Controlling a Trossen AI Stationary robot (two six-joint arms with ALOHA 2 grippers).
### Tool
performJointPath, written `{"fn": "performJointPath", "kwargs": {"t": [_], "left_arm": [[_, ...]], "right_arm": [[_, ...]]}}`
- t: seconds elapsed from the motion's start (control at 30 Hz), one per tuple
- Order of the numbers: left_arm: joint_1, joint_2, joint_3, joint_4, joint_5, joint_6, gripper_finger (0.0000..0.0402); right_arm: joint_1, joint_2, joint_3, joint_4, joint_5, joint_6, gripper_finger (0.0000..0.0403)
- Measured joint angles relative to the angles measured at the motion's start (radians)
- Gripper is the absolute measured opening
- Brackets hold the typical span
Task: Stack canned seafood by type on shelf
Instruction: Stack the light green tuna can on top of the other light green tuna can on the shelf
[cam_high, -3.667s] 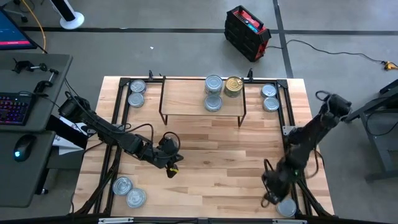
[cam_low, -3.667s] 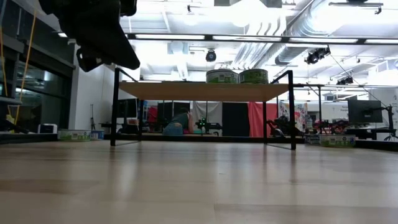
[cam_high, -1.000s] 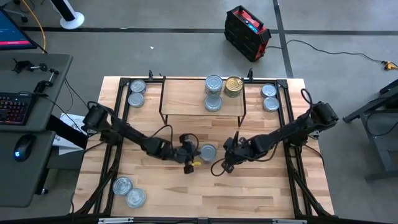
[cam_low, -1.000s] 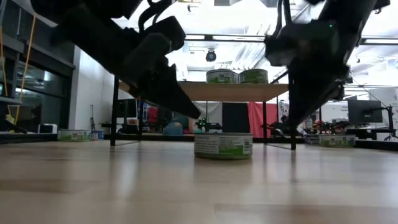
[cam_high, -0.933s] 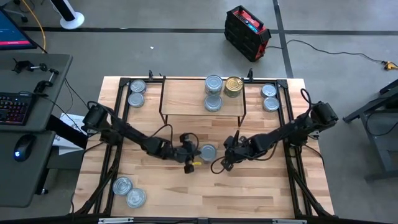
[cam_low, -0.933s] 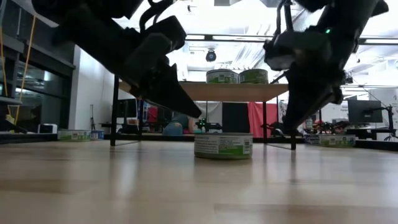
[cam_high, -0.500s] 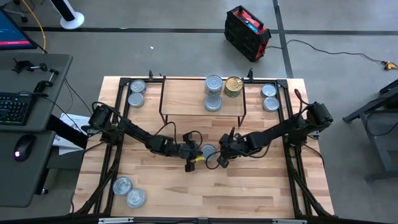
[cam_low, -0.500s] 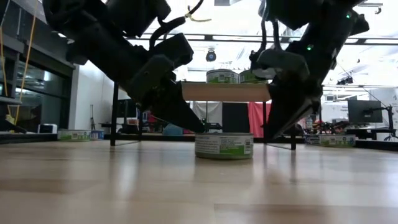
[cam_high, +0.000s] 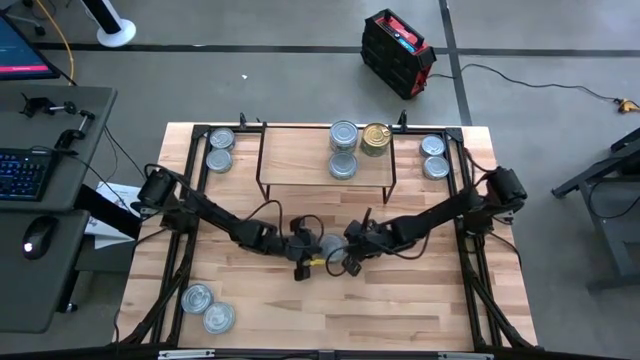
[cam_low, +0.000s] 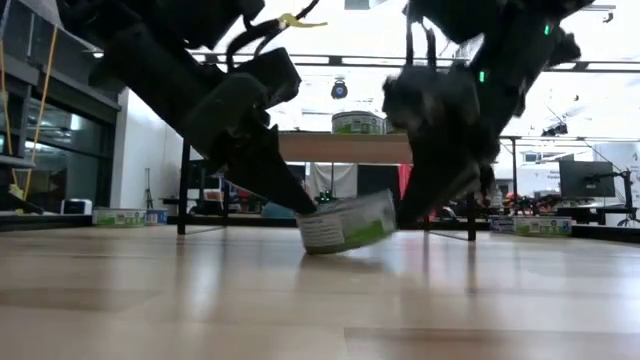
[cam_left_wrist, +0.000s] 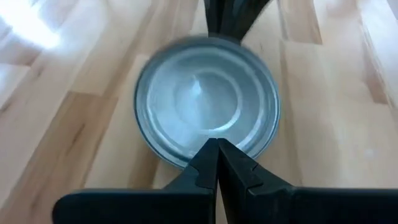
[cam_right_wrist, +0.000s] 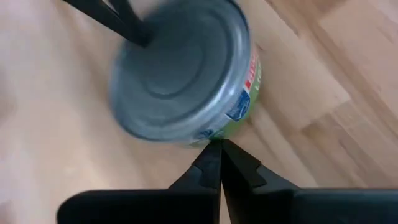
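Tin (cam_low: 346, 222) tipped up on one edge on the tabletop (cam_high: 400, 300), squeezed between two pincers in front of the shelf (cam_high: 300, 150); silver lid, green-and-white label on its side. Left pincer (cam_left_wrist: 217, 163) clenched, fingertips pressed together with nothing between them, tips touching the tin's near rim. Right pincer (cam_right_wrist: 220, 160) likewise clenched on nothing, tips set against the tin's side wall at the label, on the side opposite the left pincer. From above, both pincers meeting at mid-tabletop, left pincer (cam_high: 306, 250) just beside the tin (cam_high: 332, 246), right pincer (cam_high: 352, 258) just on its other side. In the low view, tin's edge toward the right pincer lifted clear of the wood, edge toward the left pincer down. Beyond both pincers, on the shelf: two silver tins (cam_high: 343, 148) one behind the other, gold tin (cam_high: 375, 138) just beside the rear one. Well apart from the left pincer, two tins (cam_high: 220, 149) at the far corner on its side, two more (cam_high: 207, 307) at the near corner. Well apart from the right pincer, two tins (cam_high: 432, 156) at the far corner on its side.
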Motion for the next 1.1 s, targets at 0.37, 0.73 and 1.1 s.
{"fn": "performJointPath", "kwargs": {"t": [0.37, 0.73, 1.1], "left_arm": [[-0.076, 0.009, -0.006, -0.028, 0.022, -0.008, 0.0001], [-0.121, 0.009, -0.005, -0.019, 0.015, -0.109, 0.0001], [-0.124, -0.144, -0.005, -0.059, -0.015, -0.133, 0.0001]], "right_arm": [[0.056, -0.026, 0.072, 0.021, 0.033, 0.013, 0.0], [0.045, -0.028, 0.155, -0.09, 0.061, -0.02, 0.0], [0.075, -0.027, 0.353, -0.272, 0.061, -0.115, 0.0]]}}
